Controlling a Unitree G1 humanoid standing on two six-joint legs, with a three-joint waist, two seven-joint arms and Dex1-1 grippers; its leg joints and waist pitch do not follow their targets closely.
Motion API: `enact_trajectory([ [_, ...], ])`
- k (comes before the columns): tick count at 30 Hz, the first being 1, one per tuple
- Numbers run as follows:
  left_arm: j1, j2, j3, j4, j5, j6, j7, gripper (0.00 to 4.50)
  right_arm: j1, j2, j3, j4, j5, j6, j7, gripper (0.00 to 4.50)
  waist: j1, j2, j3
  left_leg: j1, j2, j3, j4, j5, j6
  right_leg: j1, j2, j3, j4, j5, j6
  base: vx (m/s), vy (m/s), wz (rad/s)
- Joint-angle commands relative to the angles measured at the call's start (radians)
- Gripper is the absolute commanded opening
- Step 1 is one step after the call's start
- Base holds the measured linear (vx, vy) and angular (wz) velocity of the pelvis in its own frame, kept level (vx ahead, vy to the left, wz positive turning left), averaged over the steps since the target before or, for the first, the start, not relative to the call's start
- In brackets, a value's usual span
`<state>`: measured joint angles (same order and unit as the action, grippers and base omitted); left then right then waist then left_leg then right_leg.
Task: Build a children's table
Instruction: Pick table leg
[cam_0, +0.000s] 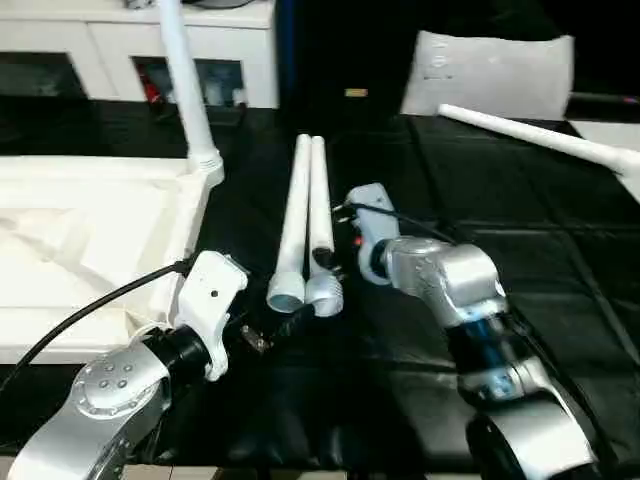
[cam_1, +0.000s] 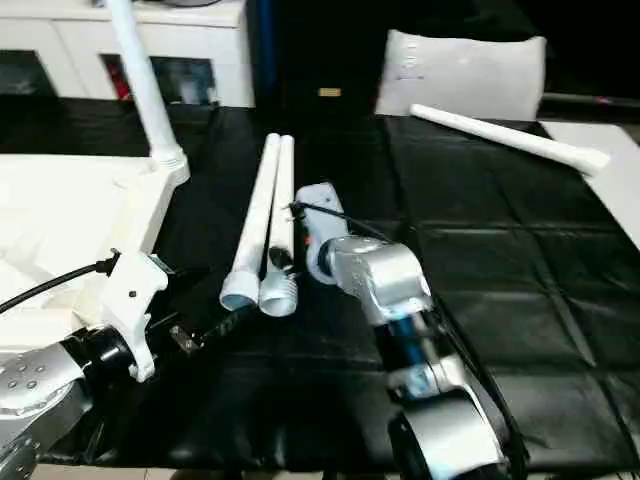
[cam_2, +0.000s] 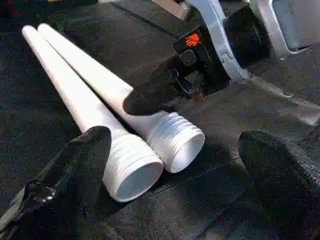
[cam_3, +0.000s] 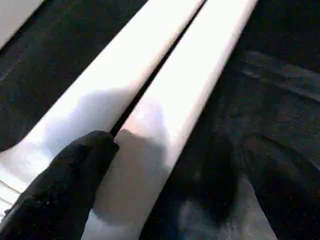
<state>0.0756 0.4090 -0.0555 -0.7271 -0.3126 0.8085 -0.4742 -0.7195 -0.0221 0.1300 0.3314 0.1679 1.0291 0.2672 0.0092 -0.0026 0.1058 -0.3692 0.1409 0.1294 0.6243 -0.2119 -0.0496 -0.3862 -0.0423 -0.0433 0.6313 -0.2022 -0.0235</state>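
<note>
The children's table top (cam_0: 90, 240) lies upside down at the left, one white leg (cam_0: 186, 80) standing upright in its far right corner socket. Two more legs (cam_0: 293, 215) (cam_0: 320, 200) lie side by side on the black mat, threaded ends toward me. A fourth leg (cam_0: 540, 135) rests at the far right. My left gripper (cam_2: 175, 145) is open, its fingers (cam_2: 75, 175) spread on either side of the two threaded ends. My right gripper (cam_0: 330, 262) is open over the right-hand lying leg (cam_3: 175, 110), one fingertip (cam_3: 80, 175) down in the groove between the two legs.
A white cabinet (cam_0: 100, 40) with glass-fronted compartments stands at the back left. A white cushion (cam_0: 490, 70) leans at the back right. The black quilted mat (cam_0: 520, 250) stretches out to the right of my right arm.
</note>
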Motion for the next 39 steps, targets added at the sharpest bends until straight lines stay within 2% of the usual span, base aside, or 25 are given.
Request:
enact_trajectory([
  [1,0.002,0.012,-0.007,-0.022,-0.014,0.017,0.000,4.49,-0.022,-0.020,0.026,0.064,-0.014,0.043,0.011,4.50,0.002,0.010,-0.064,0.002,0.071,-0.016,-0.087,-0.145,-0.036,0.038,-0.093,0.061,-0.070,-0.165,-0.212,0.000,0.000,0.00],
  [2,0.002,0.013,-0.007,-0.024,-0.016,0.019,0.000,4.49,-0.028,-0.024,0.034,0.078,-0.019,0.052,0.015,4.50,0.001,0.009,-0.066,0.000,0.070,-0.015,-0.086,-0.115,-0.035,0.042,-0.092,0.059,-0.065,-0.121,-0.223,0.000,0.000,0.00],
  [5,-0.002,0.013,-0.004,-0.031,-0.019,0.030,-0.003,4.49,-0.044,-0.039,0.035,0.122,-0.030,0.076,0.013,4.50,0.004,0.012,-0.065,0.002,0.072,-0.008,-0.084,-0.093,-0.037,0.043,-0.092,0.060,-0.064,-0.078,-0.234,0.000,0.000,0.00],
  [6,-0.004,0.013,-0.003,-0.032,-0.022,0.033,-0.003,4.49,-0.048,-0.046,0.037,0.128,-0.034,0.076,0.014,4.50,0.006,0.008,-0.066,0.000,0.073,-0.006,-0.084,-0.085,-0.035,0.047,-0.092,0.060,-0.062,-0.062,-0.234,0.000,0.000,0.00],
  [8,-0.006,0.015,-0.004,-0.033,-0.023,0.034,-0.002,4.49,-0.051,-0.054,0.039,0.132,-0.037,0.079,0.015,4.50,0.006,0.010,-0.063,0.005,0.075,-0.004,-0.087,-0.123,-0.039,0.042,-0.093,0.061,-0.067,-0.111,-0.230,0.000,0.000,0.00],
  [9,-0.010,0.019,-0.010,-0.036,-0.027,0.035,-0.002,4.49,-0.051,-0.089,0.051,0.124,-0.045,0.092,0.031,4.50,0.007,0.009,-0.061,0.006,0.076,-0.003,-0.088,-0.135,-0.041,0.041,-0.094,0.062,-0.069,-0.129,-0.229,0.000,0.000,0.00],
  [10,-0.011,0.021,-0.013,-0.037,-0.027,0.035,-0.002,4.49,-0.046,-0.107,0.052,0.110,-0.045,0.101,0.039,4.50,0.009,0.008,-0.059,0.012,0.077,-0.002,-0.088,-0.164,-0.046,0.037,-0.092,0.062,-0.073,-0.168,-0.221,0.000,0.000,0.00],
  [12,-0.012,0.024,-0.017,-0.039,-0.031,0.035,0.000,4.49,-0.043,-0.130,0.055,0.095,-0.041,0.112,0.053,4.50,0.016,0.008,-0.056,0.014,0.076,0.001,-0.090,-0.192,-0.053,0.034,-0.091,0.063,-0.078,-0.223,-0.203,0.000,0.000,0.00],
  [15,-0.013,0.027,-0.029,-0.046,-0.030,0.041,0.001,4.50,-0.013,-0.200,0.071,0.022,-0.027,0.151,0.099,4.13,0.021,0.002,-0.056,0.011,0.077,0.001,-0.091,-0.192,-0.054,0.034,-0.092,0.065,-0.080,-0.247,-0.178,0.000,0.000,0.00],
  [16,-0.013,0.028,-0.033,-0.048,-0.029,0.041,0.000,4.50,0.004,-0.229,0.077,-0.012,-0.022,0.163,0.117,4.13,0.025,0.001,-0.056,0.011,0.078,0.001,-0.091,-0.185,-0.049,0.036,-0.092,0.065,-0.083,-0.249,-0.167,0.000,0.000,0.00],
  [20,-0.011,0.029,-0.045,-0.052,-0.026,0.037,0.001,4.50,0.039,-0.293,0.088,-0.086,-0.009,0.184,0.156,3.77,0.023,-0.004,-0.057,0.006,0.076,0.002,-0.088,-0.158,-0.040,0.040,-0.092,0.065,-0.085,-0.245,-0.168,0.000,0.000,0.00],
  [21,-0.012,0.025,-0.063,-0.052,-0.020,0.031,0.009,4.50,0.062,-0.345,0.101,-0.140,0.005,0.202,0.188,3.69,0.022,-0.003,-0.058,0.007,0.077,0.002,-0.087,-0.148,-0.035,0.040,-0.092,0.065,-0.083,-0.236,-0.171,0.000,0.000,0.00],
  [22,-0.012,0.025,-0.065,-0.051,-0.019,0.030,0.010,4.50,0.064,-0.351,0.103,-0.145,0.006,0.204,0.192,3.54,0.024,-0.004,-0.059,0.009,0.078,0.004,-0.084,-0.139,-0.030,0.038,-0.091,0.066,-0.084,-0.223,-0.174,0.000,0.000,0.00],
  [23,-0.013,0.026,-0.075,-0.049,-0.016,0.026,0.013,4.50,0.077,-0.372,0.112,-0.169,0.011,0.210,0.204,3.54,0.021,-0.005,-0.061,0.005,0.076,0.003,-0.084,-0.130,-0.026,0.041,-0.090,0.064,-0.082,-0.216,-0.185,0.000,0.000,0.00],
  [25,-0.014,0.027,-0.086,-0.047,-0.011,0.021,0.014,4.50,0.094,-0.397,0.124,-0.196,0.013,0.212,0.217,3.23,0.021,-0.008,-0.059,0.004,0.077,0.004,-0.084,-0.126,-0.020,0.041,-0.091,0.065,-0.083,-0.218,-0.188,0.000,0.000,0.00],
  [27,-0.021,0.026,-0.097,-0.047,-0.004,0.016,0.019,4.50,0.128,-0.434,0.136,-0.244,0.016,0.196,0.248,3.08,0.019,-0.011,-0.061,0.006,0.079,0.005,-0.083,-0.129,-0.017,0.042,-0.091,0.065,-0.085,-0.228,-0.187,0.000,0.000,0.00],
  [28,-0.024,0.023,-0.101,-0.048,-0.002,0.017,0.022,4.50,0.146,-0.458,0.144,-0.270,0.016,0.194,0.264,3.08,0.021,-0.009,-0.060,0.007,0.080,0.006,-0.082,-0.131,-0.013,0.040,-0.091,0.066,-0.086,-0.231,-0.187,0.000,0.000,0.00],
  [32,-0.024,0.024,-0.113,-0.050,0.004,0.009,0.026,4.50,0.170,-0.480,0.142,-0.297,0.023,0.179,0.277,2.74,0.018,-0.014,-0.059,0.005,0.079,0.006,-0.082,-0.143,-0.008,0.041,-0.092,0.065,-0.090,-0.272,-0.187,0.000,0.000,0.00],
  [34,-0.021,0.026,-0.123,-0.053,0.007,0.004,0.028,4.50,0.184,-0.482,0.128,-0.302,0.029,0.160,0.283,2.52,0.017,-0.013,-0.059,0.008,0.079,0.005,-0.081,-0.150,-0.007,0.037,-0.092,0.064,-0.093,-0.298,-0.182,0.000,0.000,0.00],
  [38,-0.015,0.028,-0.133,-0.059,0.011,0.002,0.030,4.50,0.202,-0.497,0.131,-0.303,0.029,0.160,0.291,2.25,0.019,-0.013,-0.060,0.007,0.080,0.005,-0.081,-0.139,-0.005,0.037,-0.090,0.064,-0.092,-0.284,-0.183,0.000,0.000,0.00],
  [39,-0.012,0.029,-0.136,-0.059,0.013,-0.001,0.032,4.50,0.213,-0.503,0.132,-0.307,0.030,0.152,0.296,2.25,0.018,-0.021,-0.064,0.008,0.081,0.007,-0.080,-0.136,-0.003,0.040,-0.090,0.063,-0.092,-0.280,-0.182,0.000,0.000,0.00],
])
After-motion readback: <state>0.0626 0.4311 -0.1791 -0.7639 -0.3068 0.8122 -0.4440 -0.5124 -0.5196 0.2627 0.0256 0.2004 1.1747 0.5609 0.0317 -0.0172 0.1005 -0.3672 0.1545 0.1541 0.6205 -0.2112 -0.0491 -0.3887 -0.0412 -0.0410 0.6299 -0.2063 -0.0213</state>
